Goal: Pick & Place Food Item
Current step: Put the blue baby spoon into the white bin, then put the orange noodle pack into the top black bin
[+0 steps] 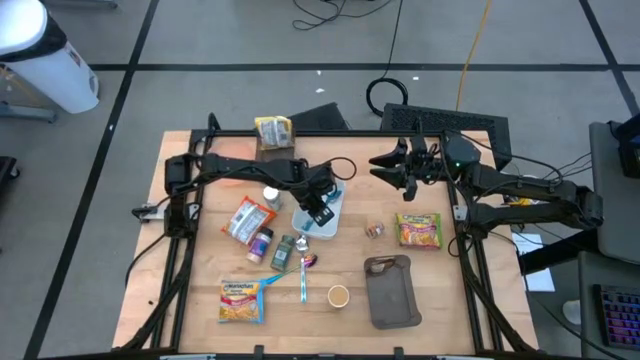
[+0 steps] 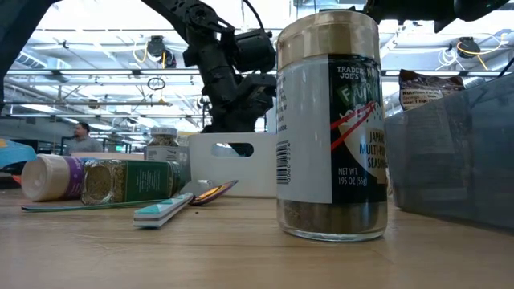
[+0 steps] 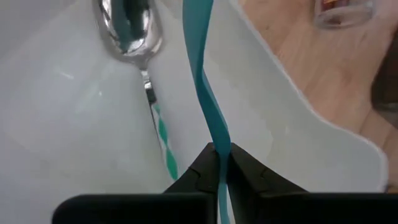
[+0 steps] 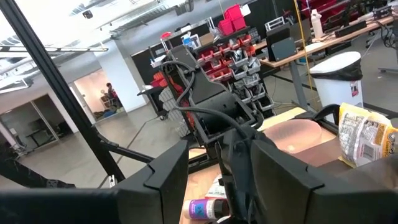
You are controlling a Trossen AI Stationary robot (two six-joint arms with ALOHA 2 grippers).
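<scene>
Left wrist view: the left gripper (image 3: 221, 165) is clamped on a thin teal strip (image 3: 208, 93) (looks like a utensil handle, can't tell which), directly over the white tray (image 3: 56, 112), w/ a spoon (image 3: 129, 28) lying in the tray beyond. From above, that tray (image 1: 334, 205) sits near the table's (image 1: 440, 300) middle. Judgement: placing step, item over the tray; next move calls for lowering, then letting go. Farther off, the right gripper (image 1: 400, 166) waits over the table's far edge, fingers apart, holding nothing.
</scene>
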